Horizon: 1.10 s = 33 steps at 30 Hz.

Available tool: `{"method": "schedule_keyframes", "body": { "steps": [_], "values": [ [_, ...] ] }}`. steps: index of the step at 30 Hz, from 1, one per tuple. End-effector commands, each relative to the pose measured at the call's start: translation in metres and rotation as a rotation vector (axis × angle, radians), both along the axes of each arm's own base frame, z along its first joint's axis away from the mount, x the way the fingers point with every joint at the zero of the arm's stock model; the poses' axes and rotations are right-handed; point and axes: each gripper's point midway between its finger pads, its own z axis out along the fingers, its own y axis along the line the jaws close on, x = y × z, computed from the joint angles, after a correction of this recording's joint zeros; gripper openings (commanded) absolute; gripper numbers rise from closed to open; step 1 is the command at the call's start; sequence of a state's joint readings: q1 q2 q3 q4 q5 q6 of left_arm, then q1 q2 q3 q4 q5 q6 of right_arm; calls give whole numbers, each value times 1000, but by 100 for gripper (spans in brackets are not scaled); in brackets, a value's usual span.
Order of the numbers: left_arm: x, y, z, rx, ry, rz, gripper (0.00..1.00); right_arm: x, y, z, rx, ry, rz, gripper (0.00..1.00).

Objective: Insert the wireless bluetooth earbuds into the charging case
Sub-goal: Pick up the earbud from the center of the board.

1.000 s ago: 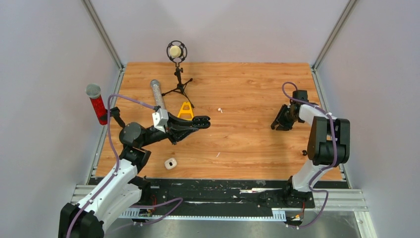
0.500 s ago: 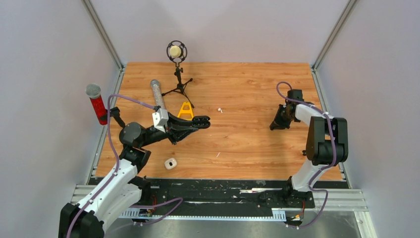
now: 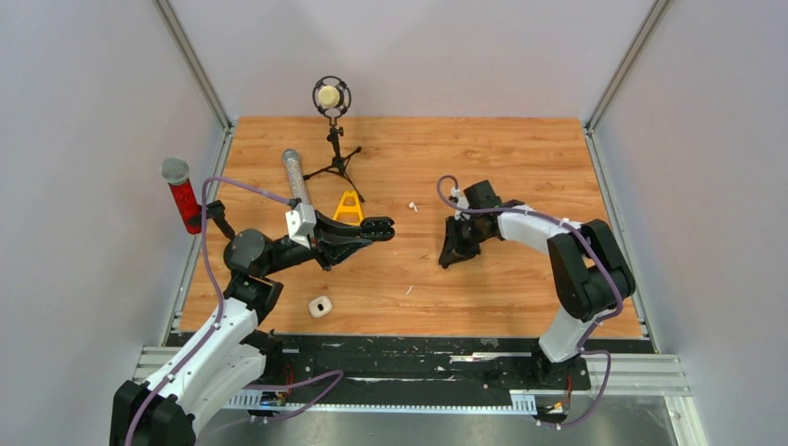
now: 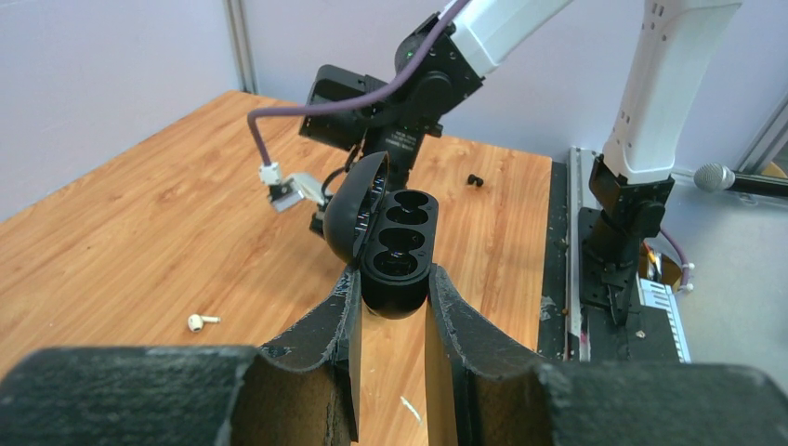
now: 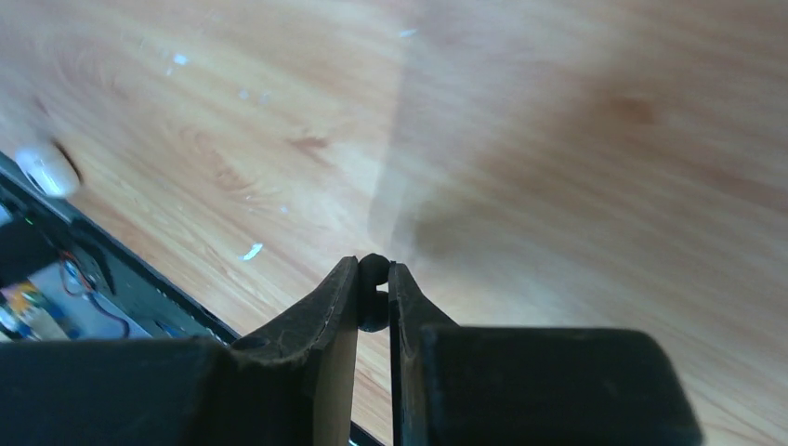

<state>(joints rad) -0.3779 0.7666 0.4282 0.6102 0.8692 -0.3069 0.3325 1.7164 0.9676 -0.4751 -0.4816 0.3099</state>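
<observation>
Right gripper (image 5: 373,279) is pinching 1 small black earbud (image 5: 374,267) and hovering mid-table. To its left, the left gripper (image 4: 391,277) is clamping 1 open black charging case (image 4: 398,237), its 2 wells lining up toward the right arm. 1 white case (image 3: 320,306) and 1 white earbud (image 3: 412,206) are lying on the table (image 3: 483,149).

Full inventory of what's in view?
stand microphone: 1, black, far edge
silver microphone: 1, silver, far left
red microphone: 1, red, left edge
yellow stand: 1, yellow, beside silver microphone
white case: 1, white, near left
white earbud: 1, white, mid-table
white sliver: 1, white, near middle
black case: 1, black, open, held left-centre
pinched bit: 1, black, held mid-table
loose bit: 1, black, right side
left end effector: 1, black, holds black case
right end effector: 1, black, holds pinched bit
</observation>
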Motion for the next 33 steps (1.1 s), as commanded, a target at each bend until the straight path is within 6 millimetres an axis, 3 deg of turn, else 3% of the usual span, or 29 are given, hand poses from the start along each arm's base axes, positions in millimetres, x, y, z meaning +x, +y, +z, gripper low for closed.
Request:
{"method": "schedule_keyframes", "body": {
  "steps": [1,5,9,12,16,23,33],
  "values": [
    [0,2,22,-22,-87,11,0,-2,12,-2,-83,-108,71,3],
    [-2,3,22,-22,-89,12,0,-13,4,-21,-144,-77,54,8],
    [-2,3,22,-22,-93,12,0,-24,0,-31,-181,-55,47,20],
    [-2,3,22,-22,-92,12,0,-25,-2,-32,-203,-64,44,29],
    [-2,3,22,-20,-93,10,0,-22,-1,-26,-208,-87,48,34],
    [-2,3,22,-17,-95,10,0,-26,-7,-23,-234,-81,62,29],
    [-2,3,21,-12,-98,8,0,-26,3,-8,-173,-92,72,29]
  ]
}}
